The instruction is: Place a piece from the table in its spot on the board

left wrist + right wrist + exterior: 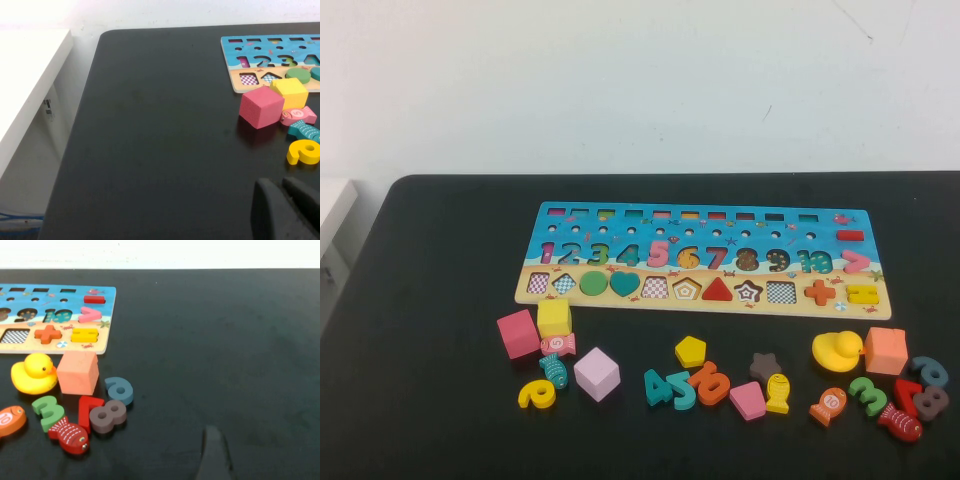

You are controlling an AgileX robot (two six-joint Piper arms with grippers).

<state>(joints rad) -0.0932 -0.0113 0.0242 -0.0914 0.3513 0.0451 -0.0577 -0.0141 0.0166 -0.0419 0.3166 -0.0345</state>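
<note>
Loose pieces [690, 351] (numbers, blocks) lie before the board [705, 260].

My left gripper [286, 210] shows two dark grey, matte finger pads [267, 210] with rounded edges. My right gripper [215, 452] shows one dark, matte, tapered finger with a rounded tip.

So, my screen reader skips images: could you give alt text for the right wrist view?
Loose wooden pieces, a yellow duck, orange cube and red fish, lie on a black table beside the blue puzzle board. The right gripper hangs high over bare tabletop.
</note>
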